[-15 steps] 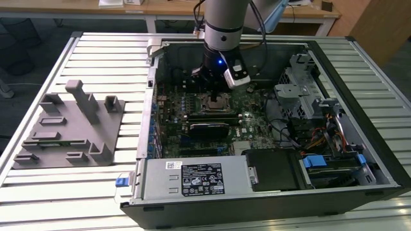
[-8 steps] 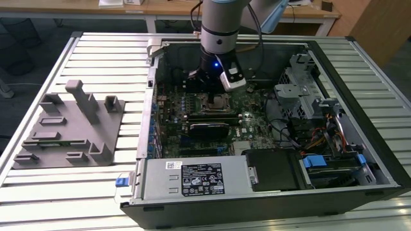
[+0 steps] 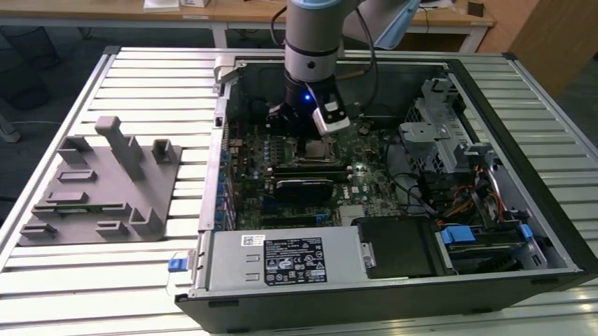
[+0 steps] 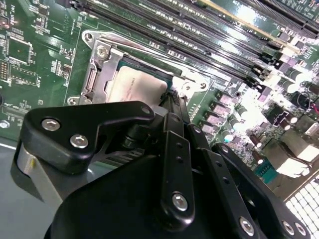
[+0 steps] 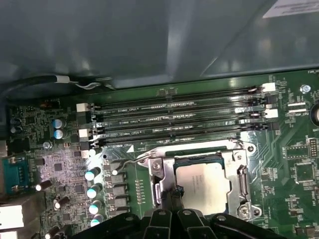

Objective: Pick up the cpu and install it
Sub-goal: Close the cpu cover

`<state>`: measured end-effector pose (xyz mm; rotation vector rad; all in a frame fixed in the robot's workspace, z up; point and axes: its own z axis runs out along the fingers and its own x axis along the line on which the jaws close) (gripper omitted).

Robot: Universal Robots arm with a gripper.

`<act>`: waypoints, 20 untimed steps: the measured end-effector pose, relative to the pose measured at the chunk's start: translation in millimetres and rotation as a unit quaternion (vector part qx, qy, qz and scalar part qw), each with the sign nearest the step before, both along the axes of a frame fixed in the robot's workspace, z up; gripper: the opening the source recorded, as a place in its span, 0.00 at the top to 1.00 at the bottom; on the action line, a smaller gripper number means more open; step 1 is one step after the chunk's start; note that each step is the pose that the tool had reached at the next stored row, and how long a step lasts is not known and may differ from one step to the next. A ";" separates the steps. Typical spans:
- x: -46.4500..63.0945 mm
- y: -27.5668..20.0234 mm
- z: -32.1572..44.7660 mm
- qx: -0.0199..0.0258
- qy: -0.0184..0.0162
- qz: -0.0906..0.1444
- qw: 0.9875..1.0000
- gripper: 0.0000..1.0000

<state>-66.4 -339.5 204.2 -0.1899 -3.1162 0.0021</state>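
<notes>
Shows black linkage gripper (image 4: 175,99) drawn together to a narrow tip, clasping nothing, at the edge of the small silvery-white square cpu (image 4: 134,84). Finds cpu lying flat inside silver metal socket frame (image 5: 242,179) on green motherboard (image 5: 294,147). Probably best: confirm flush seating, avoid any sideways push.

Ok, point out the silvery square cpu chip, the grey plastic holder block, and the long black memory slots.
Silvery square cpu chip (image 5: 204,187): first wrist view, middle of its metal top.
Grey plastic holder block (image 3: 103,189): exterior view, flat base among the posts.
Long black memory slots (image 5: 174,121): first wrist view, a middle slot.
</notes>
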 end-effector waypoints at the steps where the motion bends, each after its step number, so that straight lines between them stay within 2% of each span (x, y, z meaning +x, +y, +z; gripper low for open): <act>1: -0.2 0.0 -0.7 0.000 0.000 0.000 1.000 0.89; 10: -1.5 0.0 -5.5 0.000 0.000 0.000 1.000 0.89; 20: -1.6 0.0 -6.5 0.000 0.000 0.000 1.000 0.89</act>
